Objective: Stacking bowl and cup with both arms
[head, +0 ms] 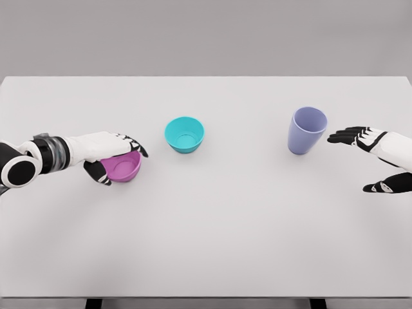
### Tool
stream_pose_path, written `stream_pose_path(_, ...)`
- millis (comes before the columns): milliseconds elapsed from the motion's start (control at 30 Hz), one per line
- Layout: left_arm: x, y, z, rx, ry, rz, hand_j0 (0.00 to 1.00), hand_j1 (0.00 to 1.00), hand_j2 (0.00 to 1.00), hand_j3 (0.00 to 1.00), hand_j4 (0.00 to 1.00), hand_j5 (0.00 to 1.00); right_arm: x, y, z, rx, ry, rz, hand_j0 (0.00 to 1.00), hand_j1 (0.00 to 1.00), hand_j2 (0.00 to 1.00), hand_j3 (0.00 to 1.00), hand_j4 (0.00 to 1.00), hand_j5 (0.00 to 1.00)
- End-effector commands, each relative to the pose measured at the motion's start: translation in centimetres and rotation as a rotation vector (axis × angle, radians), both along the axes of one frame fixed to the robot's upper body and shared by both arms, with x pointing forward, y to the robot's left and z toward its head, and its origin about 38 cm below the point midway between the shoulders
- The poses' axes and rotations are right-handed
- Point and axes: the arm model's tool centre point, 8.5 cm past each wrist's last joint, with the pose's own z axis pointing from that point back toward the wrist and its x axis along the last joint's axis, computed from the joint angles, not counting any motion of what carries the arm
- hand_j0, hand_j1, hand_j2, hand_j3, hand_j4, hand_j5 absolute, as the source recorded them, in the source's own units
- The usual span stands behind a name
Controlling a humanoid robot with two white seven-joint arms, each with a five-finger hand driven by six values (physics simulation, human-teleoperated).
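The white table (206,244) lies nearest to the camera; its front edge runs along the bottom of the head view and it carries everything else. It is also the largest thing here.

Next in size are the two arms. The left hand (111,158) comes in from the left side and is laid over the pink bowl (123,167), with fingers on the far rim and the thumb on the near side, so it seems clamped on this bowl, which sits on the table. The right hand (373,158) comes in from the right with fingers spread apart and holding nothing; the fingertips point toward the lavender cup (307,131) and are near to it but not touching.

The cup stands upright on the right part of the table, and I see nothing inside it. The teal bowl (185,134) stands in the middle, between the other two and well apart from both, open side up and empty. The inside of the pink bowl also shows nothing, though the hand covers part of it.

I judge the step in hand to be the grasping: left is already on its bowl, right is not yet on the cup. The next move calls for the right hand to close around the cup wall without tipping it, then both things must be lifted toward the teal bowl, probably the base of the stack.
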Motion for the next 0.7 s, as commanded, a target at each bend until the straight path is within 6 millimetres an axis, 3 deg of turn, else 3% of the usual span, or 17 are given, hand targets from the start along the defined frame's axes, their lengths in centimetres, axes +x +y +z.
stream_pose_path(0,0.0,0.0,0.1,-0.001,-0.001,0.001,0.71,0.71,0.71,0.71,0.71,0.71,0.0,0.0,0.0,0.007,0.002,-0.003,1.0,1.0,1.0,1.0,1.0,1.0)
stream_pose_path(667,1.5,-0.4,3.6,-0.007,-0.088,-0.017,0.6,0.6,0.6,0.6,0.6,0.6,0.3,-0.7,-0.2,0.008,0.009,-0.025,1.0,1.0,1.0,1.0,1.0,1.0)
